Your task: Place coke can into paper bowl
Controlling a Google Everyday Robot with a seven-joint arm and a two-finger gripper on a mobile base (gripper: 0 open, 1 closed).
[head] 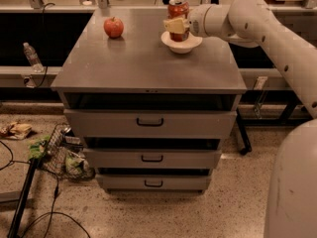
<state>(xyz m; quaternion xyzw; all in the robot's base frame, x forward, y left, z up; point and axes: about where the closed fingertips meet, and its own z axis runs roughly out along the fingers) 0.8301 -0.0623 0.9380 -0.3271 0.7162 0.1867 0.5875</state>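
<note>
The red coke can [178, 9] is held upright just above the white paper bowl [182, 43] at the back right of the cabinet top. My gripper [177, 25] reaches in from the right and its tan fingers [174, 25] are around the can's middle, shut on it. The can's lower part shows below the fingers, in front of the bowl's inside.
A red apple [113, 27] sits at the back left of the grey drawer cabinet top [143, 66]. My white arm [267, 29] spans the right side. A water bottle [32, 57] stands on a ledge and cables with clutter [54, 152] lie on the floor at the left.
</note>
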